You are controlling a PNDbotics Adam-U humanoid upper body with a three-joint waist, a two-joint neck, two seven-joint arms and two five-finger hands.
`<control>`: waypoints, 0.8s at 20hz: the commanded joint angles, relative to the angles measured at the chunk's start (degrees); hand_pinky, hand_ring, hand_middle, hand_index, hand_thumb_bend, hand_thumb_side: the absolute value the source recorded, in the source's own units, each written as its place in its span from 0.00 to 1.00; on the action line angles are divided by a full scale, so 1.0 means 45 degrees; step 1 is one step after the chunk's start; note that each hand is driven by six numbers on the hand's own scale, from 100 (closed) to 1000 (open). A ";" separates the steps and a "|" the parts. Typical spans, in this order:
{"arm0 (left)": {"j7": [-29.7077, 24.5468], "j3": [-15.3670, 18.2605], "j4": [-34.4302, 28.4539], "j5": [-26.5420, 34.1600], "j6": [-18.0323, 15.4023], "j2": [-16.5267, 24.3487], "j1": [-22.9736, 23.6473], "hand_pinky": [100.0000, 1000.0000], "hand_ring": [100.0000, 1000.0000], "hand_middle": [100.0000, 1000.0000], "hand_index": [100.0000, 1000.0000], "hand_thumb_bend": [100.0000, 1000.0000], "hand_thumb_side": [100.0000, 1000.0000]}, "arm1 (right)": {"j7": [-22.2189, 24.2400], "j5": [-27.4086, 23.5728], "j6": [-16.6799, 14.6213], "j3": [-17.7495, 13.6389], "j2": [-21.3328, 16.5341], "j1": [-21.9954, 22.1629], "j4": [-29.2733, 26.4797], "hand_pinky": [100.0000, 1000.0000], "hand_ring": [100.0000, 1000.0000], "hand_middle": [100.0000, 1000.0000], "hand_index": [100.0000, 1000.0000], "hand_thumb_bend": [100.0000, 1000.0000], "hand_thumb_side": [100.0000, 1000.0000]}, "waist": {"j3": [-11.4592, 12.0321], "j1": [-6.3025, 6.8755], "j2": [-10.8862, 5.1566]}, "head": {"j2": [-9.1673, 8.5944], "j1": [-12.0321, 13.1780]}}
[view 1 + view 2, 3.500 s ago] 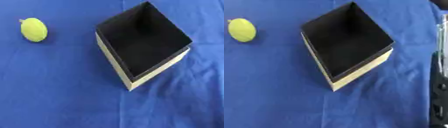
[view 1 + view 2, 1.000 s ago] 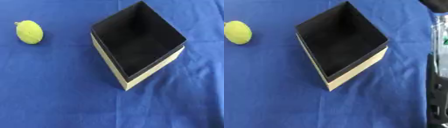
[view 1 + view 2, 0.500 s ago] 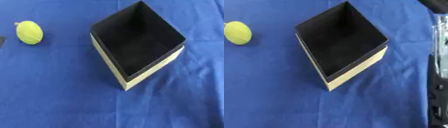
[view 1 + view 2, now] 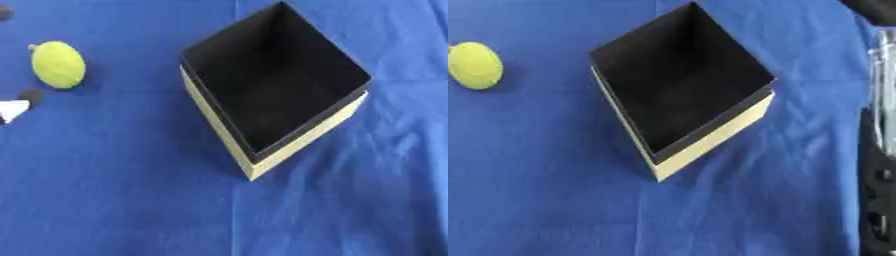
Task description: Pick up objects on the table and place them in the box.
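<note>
While nothing holds it, fruit: yellow-green fruit [image 4: 59,65] lies upper left on the blue tabletop [image 4: 122,200], well apart from the empty box [image 4: 274,95].
Handling: likely light, rounded, rolls easily; grasp across its middle.
Left hand [image 4: 16,106]: barely at left edge; fingers open.
Right hand: at right edge.

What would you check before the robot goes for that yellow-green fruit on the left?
1. Yellow-green fruit lies free on the blue tablecloth, nothing on it: ok.
2. Box open, its top unobstructed: ok.
3. Box interior empty: ok, only dark lining shows.
4. Left hand near the fruit: ok, fingertips show at the left edge, apart from the fruit.
5. Left hand open or shut: open.
6. Right hand position: ok, at the right edge.
</note>
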 commanded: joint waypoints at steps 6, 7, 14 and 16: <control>-0.1524 -0.0488 0.2192 0.0270 -0.0140 -0.0179 -0.1545 0.96 0.90 0.82 0.90 0.35 0.00 | 0.0094 -0.0121 0.0016 0.0008 -0.0131 -0.0133 -0.0194 0.83 0.77 0.59 0.84 0.00 0.21 | 0.0026 0.0231 -0.1699 | 0.0093 0.0072; -0.1704 -0.0542 0.2407 0.0412 -0.0106 -0.0256 -0.1725 0.95 0.89 0.80 0.90 0.33 0.00 | 0.0100 -0.0124 0.0019 0.0009 -0.0129 -0.0123 -0.0194 0.83 0.77 0.59 0.84 0.00 0.21 | 0.0032 0.0230 -0.1707 | 0.0098 0.0078; -0.3070 -0.0816 0.3621 0.1058 0.0298 -0.0775 -0.2776 0.92 0.87 0.80 0.89 0.23 0.00 | 0.0110 -0.0149 0.0029 0.0017 -0.0127 -0.0115 -0.0194 0.83 0.77 0.59 0.84 0.00 0.20 | 0.0055 0.0179 -0.1744 | 0.0080 0.0120; -0.3471 -0.0793 0.3955 0.1211 0.0472 -0.0982 -0.3075 0.91 0.88 0.81 0.89 0.25 0.00 | 0.0118 -0.0152 0.0032 0.0022 -0.0126 -0.0115 -0.0194 0.83 0.77 0.59 0.84 0.00 0.20 | 0.0065 0.0165 -0.1750 | 0.0078 0.0158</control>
